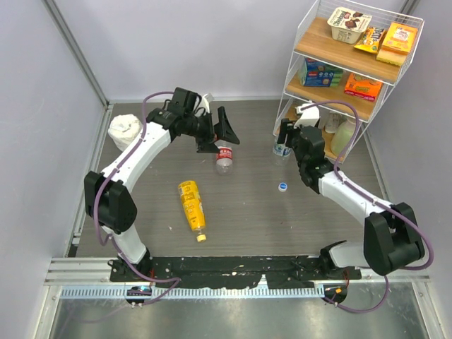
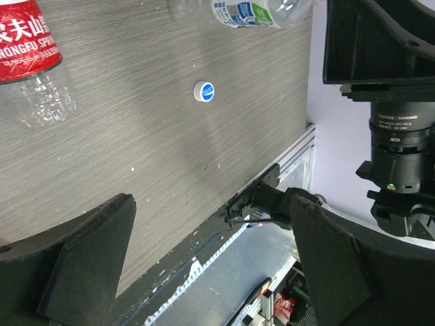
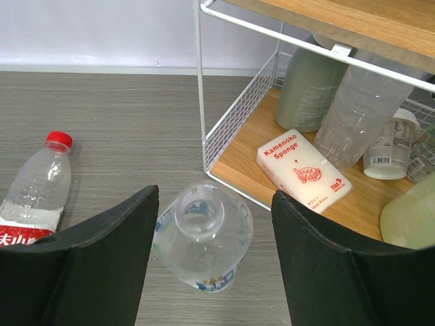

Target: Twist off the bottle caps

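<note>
**Grey table: both grippers open, one cap off**

Top view: grey wood-grain table [image 1: 141,212], wire shelf [image 1: 353,70] at the far right. The left gripper [image 1: 217,135] is spread wide and empty, beside the red-label bottle [image 1: 224,161]. The yellow bottle [image 1: 190,203] lies mid-table with the yellow cap [image 1: 201,238] at its near end. The blue-white cap [image 1: 282,186] lies loose near the small clear bottle [image 1: 281,150].

Left wrist: fingers [image 2: 88,272] far apart, holding nothing.

Right wrist: the right gripper [image 3: 214,198] is open. The small bottle stands between its fingers with a bare neck; contact unclear. The red cap [image 3: 58,140] is on its bottle.

Three bottles [image 1: 224,161] [image 1: 191,203] [image 3: 204,238] on table [image 1: 318,226]. Three caps: red cap [image 3: 58,140], yellow cap [image 1: 201,238], blue-white cap [image 1: 282,186].
</note>
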